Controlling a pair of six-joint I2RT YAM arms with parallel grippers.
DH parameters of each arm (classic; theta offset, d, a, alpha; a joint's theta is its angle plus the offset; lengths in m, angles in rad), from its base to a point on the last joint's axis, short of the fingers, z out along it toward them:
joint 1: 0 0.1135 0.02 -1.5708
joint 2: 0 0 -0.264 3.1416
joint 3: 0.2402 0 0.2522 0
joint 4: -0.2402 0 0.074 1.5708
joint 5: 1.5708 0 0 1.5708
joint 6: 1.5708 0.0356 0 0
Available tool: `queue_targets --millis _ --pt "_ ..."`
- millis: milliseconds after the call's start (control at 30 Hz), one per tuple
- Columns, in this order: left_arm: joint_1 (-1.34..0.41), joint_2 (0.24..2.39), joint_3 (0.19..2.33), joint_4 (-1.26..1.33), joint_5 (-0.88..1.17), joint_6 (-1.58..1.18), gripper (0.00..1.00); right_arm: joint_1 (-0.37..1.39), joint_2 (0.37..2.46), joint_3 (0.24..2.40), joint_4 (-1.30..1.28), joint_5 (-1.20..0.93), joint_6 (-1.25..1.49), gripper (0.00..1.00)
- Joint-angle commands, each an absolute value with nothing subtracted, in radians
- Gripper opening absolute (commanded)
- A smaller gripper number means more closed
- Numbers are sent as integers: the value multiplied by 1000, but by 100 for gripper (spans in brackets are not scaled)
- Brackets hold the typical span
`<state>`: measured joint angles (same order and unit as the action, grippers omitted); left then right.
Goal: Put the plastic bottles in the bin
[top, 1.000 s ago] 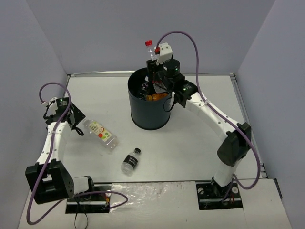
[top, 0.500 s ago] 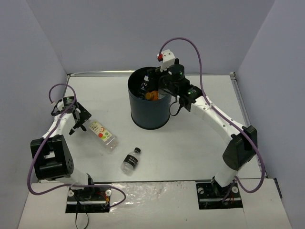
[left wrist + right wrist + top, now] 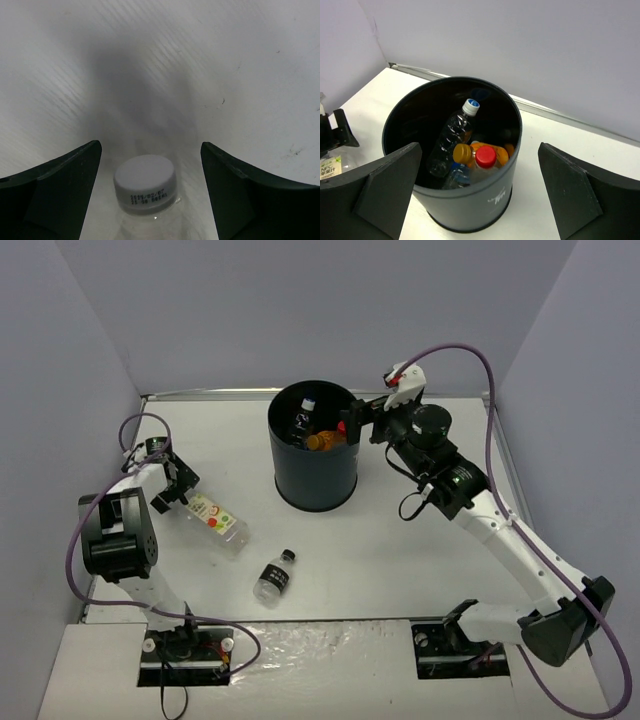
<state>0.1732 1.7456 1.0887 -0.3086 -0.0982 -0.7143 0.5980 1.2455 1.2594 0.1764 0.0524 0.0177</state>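
As left jaws gape wide astride a bottle cap (image 3: 145,182), apparently untouched, right jaws gape empty facing the bin (image 3: 470,210).

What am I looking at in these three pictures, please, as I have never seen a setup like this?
These are two robot arms bolted at the near edge of a white table. One picture comes from a fixed camera above and behind them. The other two come from a camera on each wrist, so the dark wedges at the bottom are that arm's own fingers. A black bin stands on the table. Inside it I can see a red-capped bottle, an orange-capped bottle and a clear leaning bottle. A fruit-label bottle and a black-capped bottle lie on the table. The left tool is open around the fruit-label bottle's white cap. The right tool is open and empty by the bin.
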Motion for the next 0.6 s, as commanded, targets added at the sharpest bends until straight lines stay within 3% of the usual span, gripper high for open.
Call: queue_targets --millis 0,67,167,567 --pt "146 1739 1160 -294 -101 -732 47 601 1130 1175 255 128 72 100" --pt "146 1725 1164 -318 -129 -740 20 601 1087 1143 249 167 85 100" --pt "146 1676 1169 -342 -153 -740 1 600 1020 1097 233 206 134 100" --pt "98 1186 1228 -316 -86 -692 0 600 702 929 111 200 257 100"
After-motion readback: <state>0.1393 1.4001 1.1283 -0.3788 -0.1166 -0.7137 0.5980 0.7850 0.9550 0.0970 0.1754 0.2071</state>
